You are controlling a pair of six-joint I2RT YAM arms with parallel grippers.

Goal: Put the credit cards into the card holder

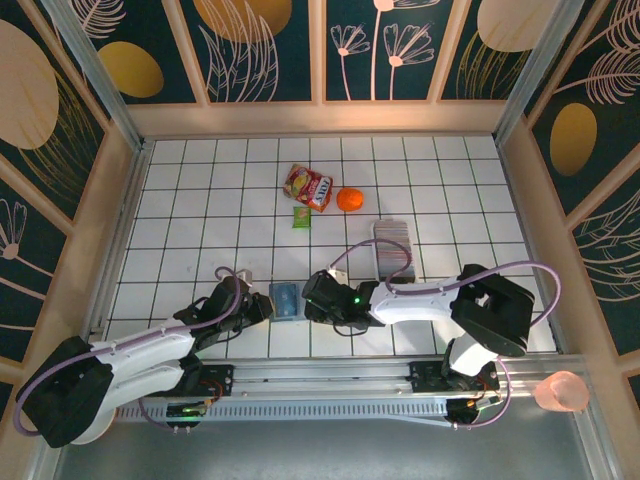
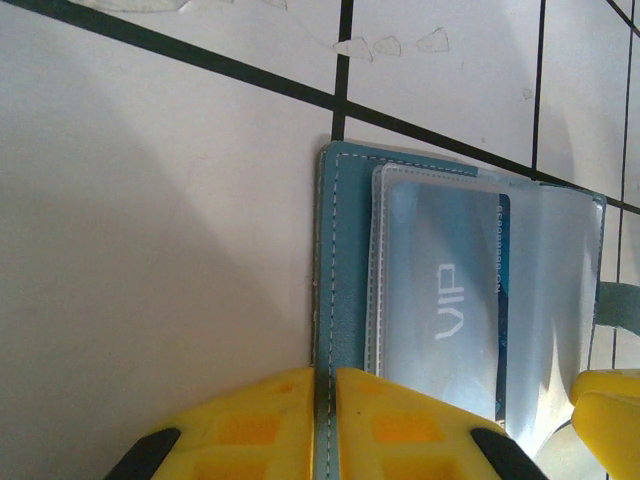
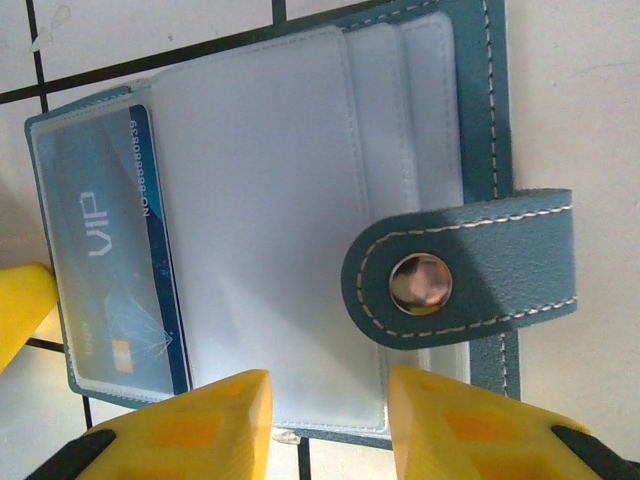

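Pinching with left gripper [image 2: 325,425], jaws almost shut, teal edge of card holder [image 2: 345,300] at bottom centre of frame. Straddling clear sleeves [image 3: 260,200] with right gripper [image 3: 330,420], jaws part-open; blue VIP card [image 3: 110,240] pocketed. Risk: thin pinch slipping, sleeves flopping shut.

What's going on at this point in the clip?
The card holder lies open on the table, between the two arms. The left gripper pinches the edge of its cover, while the right gripper sits with jaws apart over the clear sleeves. One blue VIP card is in a sleeve. What look like more cards sit in the clear tray further back.
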